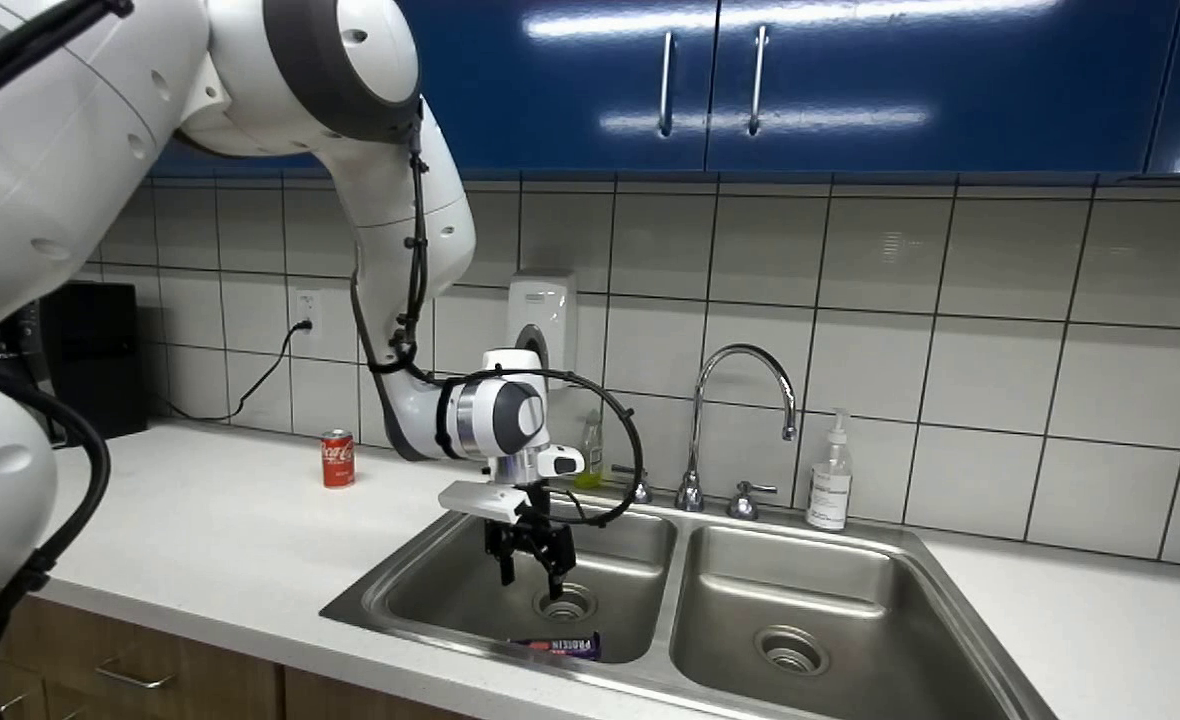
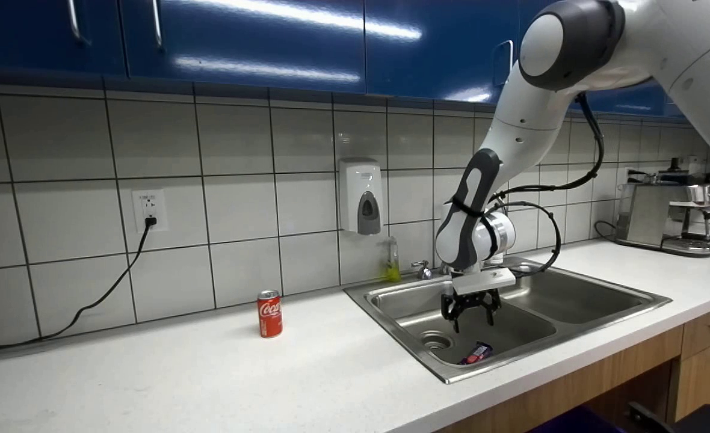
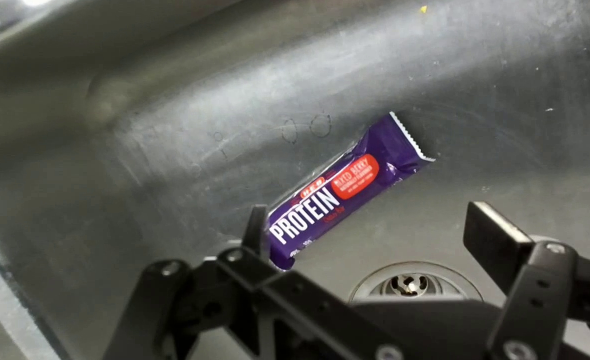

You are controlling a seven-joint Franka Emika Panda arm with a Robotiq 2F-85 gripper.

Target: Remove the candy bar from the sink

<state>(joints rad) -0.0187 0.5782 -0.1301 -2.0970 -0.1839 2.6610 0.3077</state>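
Firstly, candy bar (image 3: 342,192), qty 1: purple wrapper w/ red patches, wht lettering incl. "PROTEIN" & "MIXED BERRY"; lies label up on floor of sink (image 1: 345,606), in basin (image 1: 440,600) nearer the soda can (image 2: 269,315), nr front wall & nr drain (image 3: 410,286).

Jaws, 1 pr, blk: spread wide, fingertips (image 3: 495,245) well apart, holding nothing. Hang tips-down over same basin, above bar & clear of it in both exterior views; in wrist view one finger overlaps an end of bar, & pt of drain is hidden.

Sink: stainless, dbl basin, set in wht desk (image 2: 150,385). Other basin (image 1: 800,585): has 2nd drain (image 1: 792,652).

Tap (image 1: 695,430): chrome, curved, at rear rim; 2 handles (image 1: 751,500) alongside.

Pump btl (image 1: 830,490): clear, wht label, upright nr rear rim, by other basin.

Sm. btl (image 2: 393,270): yel-grn liquid, upright nr tiled wall (image 1: 1000,380).

Soap dispenser (image 2: 355,192): wht, gry ctr, wall-mtd.

Soda can: red, Coca-Cola script, upright on desk, apart fr. sink.

Outlet (image 2: 141,207): wht, on tiled wall, w/ blk plug (image 2: 150,222) in it.

Coffee machine (image 2: 650,210): metal, on desk past sink, in an exterior view.

Arm (image 1: 380,195): wht & gry, bent down over sink.

Cupboards (image 1: 900,80): gloss blu, above tiled wall, metal pulls.

Drawers (image 1: 185,640): wood fronts, under desk.
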